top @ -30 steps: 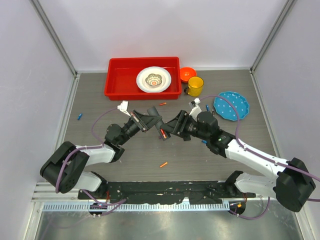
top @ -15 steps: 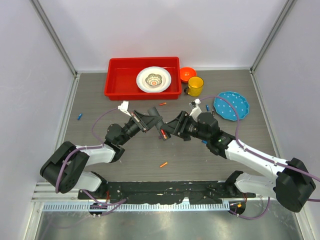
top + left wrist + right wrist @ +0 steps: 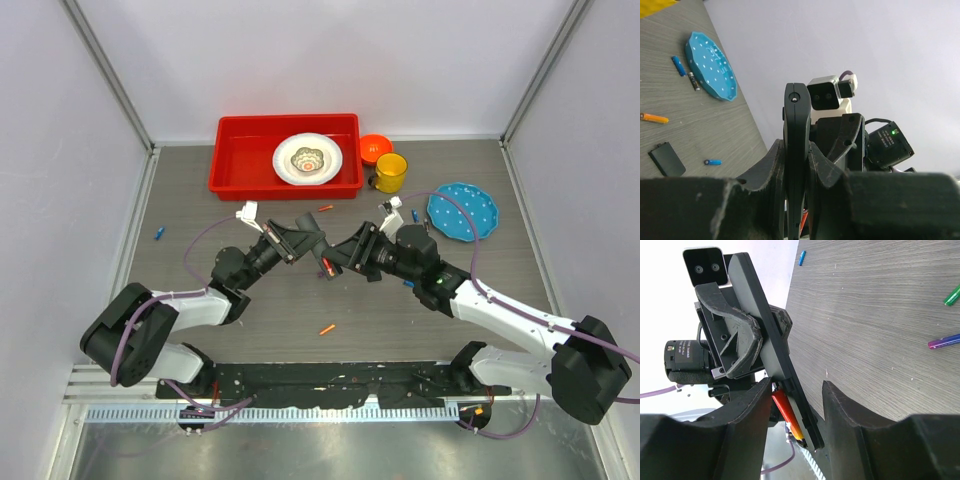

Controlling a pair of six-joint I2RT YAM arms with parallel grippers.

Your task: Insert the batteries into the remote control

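Fingers of the left gripper [image 3: 796, 146] are squeezed shut on the remote [image 3: 796, 107]. They hold it up on its thin edge above the middle of the counter, so the other arm can get at its slot side. The right gripper [image 3: 796, 385] has its fingers [image 3: 840, 410] apart, one on each side of the remote's end, and they are not pinching anything. A red and orange battery [image 3: 787, 415] lies along the remote, right next to one right finger. I think that finger is there to push it in. I cannot tell if it is all the way in. The cover [image 3: 666, 158] lies flat on the counter near the middle, taken off so the slot is open. A spare orange battery [image 3: 327, 328] waits closer to the near edge.
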